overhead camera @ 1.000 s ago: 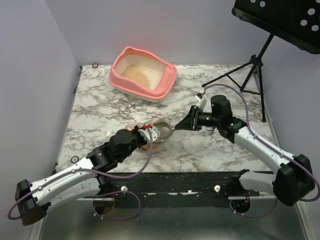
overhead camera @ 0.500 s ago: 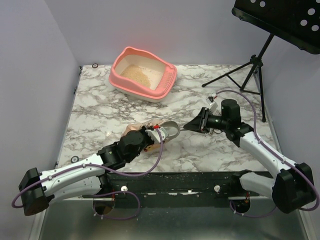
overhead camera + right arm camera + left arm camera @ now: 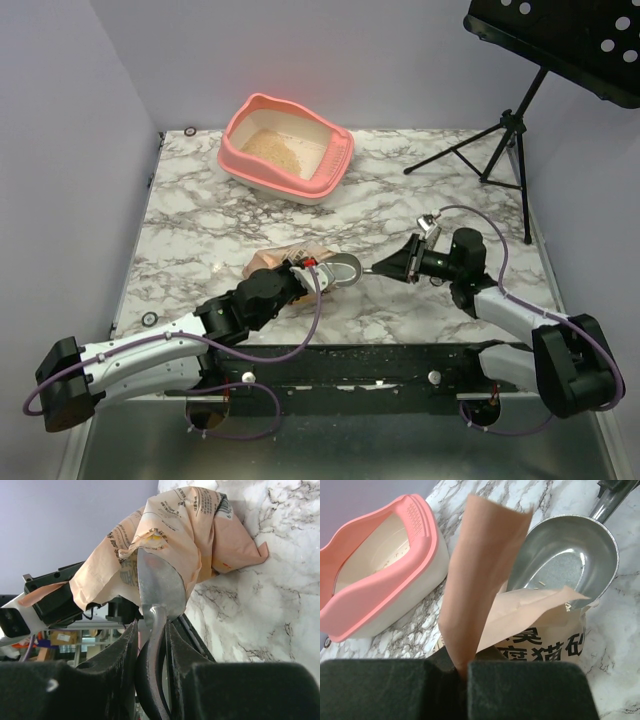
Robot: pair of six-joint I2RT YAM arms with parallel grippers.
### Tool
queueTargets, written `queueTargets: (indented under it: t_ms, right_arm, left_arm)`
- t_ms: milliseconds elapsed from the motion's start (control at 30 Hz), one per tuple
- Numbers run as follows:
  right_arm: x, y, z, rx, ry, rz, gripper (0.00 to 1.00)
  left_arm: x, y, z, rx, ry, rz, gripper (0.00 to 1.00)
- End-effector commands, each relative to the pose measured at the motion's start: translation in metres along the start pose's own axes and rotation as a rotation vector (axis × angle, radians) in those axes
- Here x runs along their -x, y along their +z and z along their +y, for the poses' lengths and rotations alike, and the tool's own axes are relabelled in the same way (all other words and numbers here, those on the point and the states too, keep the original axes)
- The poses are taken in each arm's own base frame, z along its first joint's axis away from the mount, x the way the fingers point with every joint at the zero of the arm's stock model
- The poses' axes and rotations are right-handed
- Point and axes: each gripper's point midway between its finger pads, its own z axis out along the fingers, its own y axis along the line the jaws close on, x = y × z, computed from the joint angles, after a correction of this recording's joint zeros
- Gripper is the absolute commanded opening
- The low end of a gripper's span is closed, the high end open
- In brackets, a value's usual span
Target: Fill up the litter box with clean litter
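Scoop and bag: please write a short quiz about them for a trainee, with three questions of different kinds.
1. True or false: the scoop is full.
2. The left gripper pinches: A) the bag B) the scoop C) nothing.
3. Which part of the scoop does the right gripper hold?
Key: 1 false; 2 A; 3 the handle.

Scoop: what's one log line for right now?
left gripper: shut on bag flap | right gripper: shut on scoop handle | scoop: almost empty, at bag mouth | litter box: some litter inside
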Motion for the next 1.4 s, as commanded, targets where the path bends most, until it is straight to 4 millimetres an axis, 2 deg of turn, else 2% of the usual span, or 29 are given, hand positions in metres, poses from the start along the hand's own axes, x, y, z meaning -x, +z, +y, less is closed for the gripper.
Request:
queueTargets:
  t_ms: [0, 200, 467, 633, 800, 1033, 1200, 1367]
  right_arm:
    - [-0.013, -0.006, -0.006, 0.082, 0.019, 0.032, 0.01]
    - [-0.009, -0.018, -0.001, 0.168, 0.022, -0.008, 0.01]
    - [-0.005, -0.031, 0.014, 0.22, -0.021, -0.047, 0.01]
    - [-0.007, -0.035, 0.013, 0.203, -0.019, -0.045, 0.01]
    - [-0.005, -0.038, 0.013, 0.181, -0.002, -0.066, 0.01]
    - [0.009, -0.038, 0.02, 0.109, 0.055, -0.096, 0.01]
    - [0.024, -0.043, 0.031, 0.025, 0.049, -0.157, 0.01]
    - [0.03, -0.046, 0.049, 0.021, 0.066, -0.156, 0.01]
  left_arm:
    - [0.027, 0.0, 0.004, 0.011, -0.051, -0.116, 0.0]
    - [0.029, -0.002, 0.005, 0.015, -0.052, -0.13, 0.0]
    - [0.026, -0.009, 0.019, 0.08, -0.046, -0.125, 0.0]
    - [0.024, -0.008, 0.027, 0.125, -0.052, -0.103, 0.0]
    - [0.029, -0.017, 0.051, 0.237, -0.08, -0.11, 0.0]
    - [0.036, -0.026, 0.058, 0.257, -0.11, -0.135, 0.0]
    - [0.036, -0.032, 0.068, 0.303, -0.135, -0.124, 0.0]
    - [0.028, -0.038, 0.082, 0.383, -0.14, -0.071, 0.0]
